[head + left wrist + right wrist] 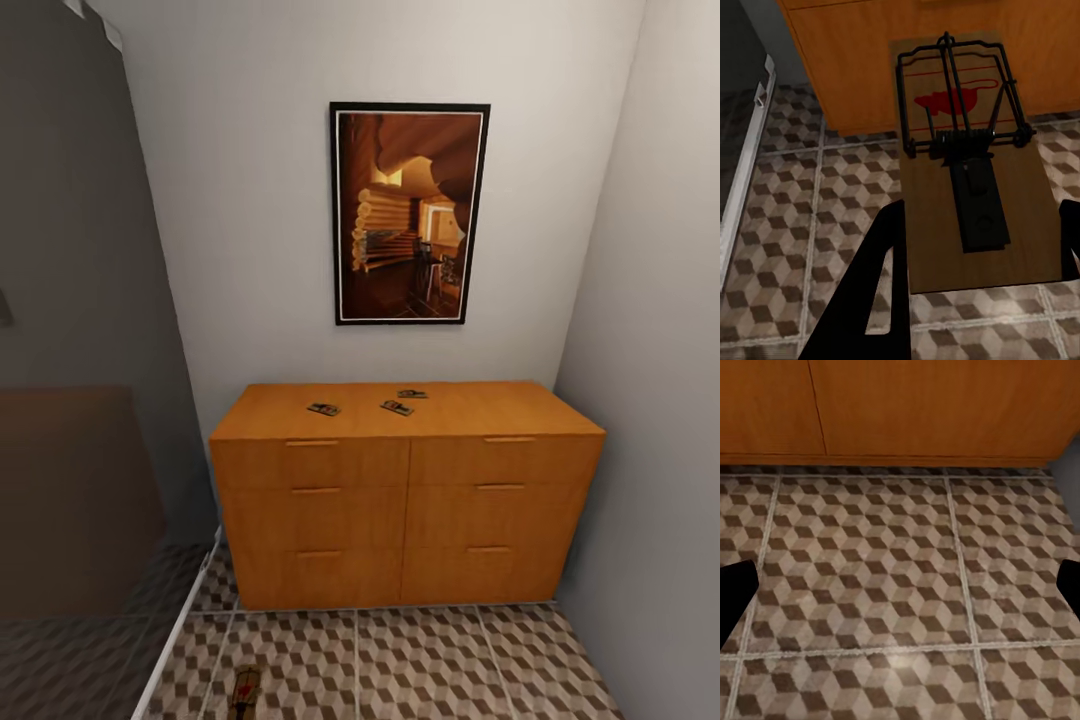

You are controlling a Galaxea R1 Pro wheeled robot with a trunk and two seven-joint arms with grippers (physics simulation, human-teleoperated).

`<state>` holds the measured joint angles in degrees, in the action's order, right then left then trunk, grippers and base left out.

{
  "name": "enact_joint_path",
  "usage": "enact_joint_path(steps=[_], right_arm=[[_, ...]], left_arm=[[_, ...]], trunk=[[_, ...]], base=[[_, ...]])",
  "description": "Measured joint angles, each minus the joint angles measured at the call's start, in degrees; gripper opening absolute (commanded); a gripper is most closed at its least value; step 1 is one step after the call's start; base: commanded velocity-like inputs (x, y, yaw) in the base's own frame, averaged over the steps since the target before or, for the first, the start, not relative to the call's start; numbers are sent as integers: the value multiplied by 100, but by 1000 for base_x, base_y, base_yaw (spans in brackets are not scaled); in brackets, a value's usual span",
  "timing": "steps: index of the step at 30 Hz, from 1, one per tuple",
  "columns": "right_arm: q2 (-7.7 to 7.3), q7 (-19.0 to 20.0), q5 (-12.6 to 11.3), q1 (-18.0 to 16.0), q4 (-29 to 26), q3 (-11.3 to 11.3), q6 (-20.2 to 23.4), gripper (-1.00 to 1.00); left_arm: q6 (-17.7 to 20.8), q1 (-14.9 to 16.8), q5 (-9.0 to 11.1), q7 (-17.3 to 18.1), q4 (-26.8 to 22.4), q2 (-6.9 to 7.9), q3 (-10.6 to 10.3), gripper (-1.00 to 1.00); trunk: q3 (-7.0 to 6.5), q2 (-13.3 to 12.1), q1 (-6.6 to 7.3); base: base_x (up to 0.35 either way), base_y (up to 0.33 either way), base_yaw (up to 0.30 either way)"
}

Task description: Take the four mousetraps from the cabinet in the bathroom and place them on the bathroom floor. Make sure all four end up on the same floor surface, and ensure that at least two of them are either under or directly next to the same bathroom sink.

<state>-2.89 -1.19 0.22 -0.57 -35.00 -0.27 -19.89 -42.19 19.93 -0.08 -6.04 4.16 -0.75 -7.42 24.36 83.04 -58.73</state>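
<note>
Right now I am carrying one mousetrap (964, 161) in my left gripper (979, 262), its dark fingers closed on the near end of the little wooden board, the wire frame and red mark pointing toward the cabinet (405, 490). In the head view that trap (246, 692) is hanging low over the bathroom floor (440, 665), just in front of the cabinet's left half; how high off the tiles it is, I cannot tell from here. Three more mousetraps are sitting on the cabinet's flat top: one left of centre (323, 409), one near the middle (397, 407), one just behind that toward the wall (411, 394). Further right, my right gripper (900, 585) is hovering wide and holding nothing, its fingertips (735, 592) spread over bare tile in front of the cabinet's base.

So I am judging this as the first trap in transit, with three not yet fetched. No sink is showing from here, so the next move probably calls for turning away from the cabinet, finding the basin, and setting this trap flat on the tiles right beside it.
</note>
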Motion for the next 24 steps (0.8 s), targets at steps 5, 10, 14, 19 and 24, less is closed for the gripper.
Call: enact_joint_path(steps=[5,10,14,19,24], right_arm=[[0,0,1,2,-1,6,1,100],[2,-1,1,2,-1,7,1,100],[4,-1,1,0,-1,7,1,100],[1,-1,1,0,-1,7,1,100],[1,-1,1,-1,-1,7,1,100]], left_arm=[[3,0,0,0,0,0,0,-100],[2,1,1,0,1,-1,3,-100],[3,1,1,0,1,-1,4,-100],[-2,-1,0,0,1,1,7,-100],[2,-1,1,0,1,6,8,-100]], trunk=[[20,0,0],[58,0,0],[93,0,0],[138,0,0],[184,0,0]], base=[[2,-1,133],[0,0,39],[0,0,9],[0,0,2],[0,0,0]])
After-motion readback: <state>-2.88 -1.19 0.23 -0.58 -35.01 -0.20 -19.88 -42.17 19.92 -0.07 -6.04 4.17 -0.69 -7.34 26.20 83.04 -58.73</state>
